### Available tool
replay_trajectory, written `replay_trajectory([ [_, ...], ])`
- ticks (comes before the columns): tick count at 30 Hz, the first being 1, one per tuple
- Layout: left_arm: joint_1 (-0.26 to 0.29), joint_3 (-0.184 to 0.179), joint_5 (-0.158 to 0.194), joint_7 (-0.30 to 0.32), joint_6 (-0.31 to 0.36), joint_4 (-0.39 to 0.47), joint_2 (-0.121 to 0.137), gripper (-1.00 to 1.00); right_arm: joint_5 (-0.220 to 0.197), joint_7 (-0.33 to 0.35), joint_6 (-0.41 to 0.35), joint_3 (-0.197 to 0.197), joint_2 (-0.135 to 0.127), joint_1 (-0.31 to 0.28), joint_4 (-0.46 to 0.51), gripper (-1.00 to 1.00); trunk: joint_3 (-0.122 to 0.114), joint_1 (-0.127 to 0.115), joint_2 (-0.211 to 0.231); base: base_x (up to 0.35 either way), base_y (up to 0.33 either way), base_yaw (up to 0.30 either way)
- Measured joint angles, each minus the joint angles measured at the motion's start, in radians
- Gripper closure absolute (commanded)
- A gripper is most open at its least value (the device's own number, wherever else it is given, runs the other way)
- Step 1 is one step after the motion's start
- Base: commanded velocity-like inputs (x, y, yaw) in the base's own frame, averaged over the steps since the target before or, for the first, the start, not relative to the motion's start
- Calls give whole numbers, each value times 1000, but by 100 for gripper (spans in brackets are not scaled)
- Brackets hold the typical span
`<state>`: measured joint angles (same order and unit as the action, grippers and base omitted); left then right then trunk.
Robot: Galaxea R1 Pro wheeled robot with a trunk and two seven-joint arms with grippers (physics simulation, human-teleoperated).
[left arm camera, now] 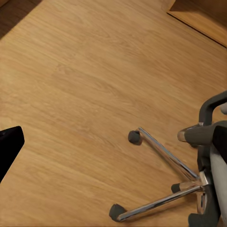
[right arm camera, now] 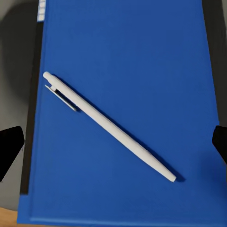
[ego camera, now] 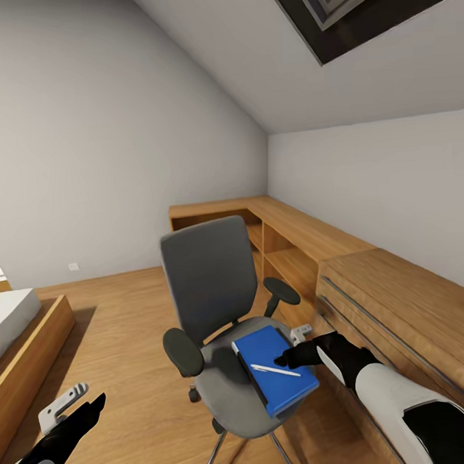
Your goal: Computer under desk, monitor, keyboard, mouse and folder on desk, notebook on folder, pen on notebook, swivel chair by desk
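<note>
Bedroom (ego camera: 116, 129) with wood floor (ego camera: 127, 321); left gripper (ego camera: 81, 409) hangs low over it, its opening unclear. Chair (ego camera: 207, 275) at centre carries folder (ego camera: 271, 367) with pen (ego camera: 275, 371) on top. Right gripper (ego camera: 284, 358), jaws apart, hovers over pen, gripping nothing.

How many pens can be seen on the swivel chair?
1. The pen lies on the blue folder on the swivel chair seat, just below the right pincer; others may be hidden.
</note>
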<state>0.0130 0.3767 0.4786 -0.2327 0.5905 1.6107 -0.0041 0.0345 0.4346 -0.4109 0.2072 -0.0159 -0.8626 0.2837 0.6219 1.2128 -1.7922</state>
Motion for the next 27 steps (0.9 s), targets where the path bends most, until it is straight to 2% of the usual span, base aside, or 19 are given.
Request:
replay_trajectory([
  [24,0,6,0,1,2,2,1,-100,-1,2,1,0,1,0,-2,-100,72,88,-161,0,0,0],
  [27,0,7,2,-1,-1,1,-14,-100,13,-15,-16,19,18,1,-16,-100,72,88,-161,0,0,0],
])
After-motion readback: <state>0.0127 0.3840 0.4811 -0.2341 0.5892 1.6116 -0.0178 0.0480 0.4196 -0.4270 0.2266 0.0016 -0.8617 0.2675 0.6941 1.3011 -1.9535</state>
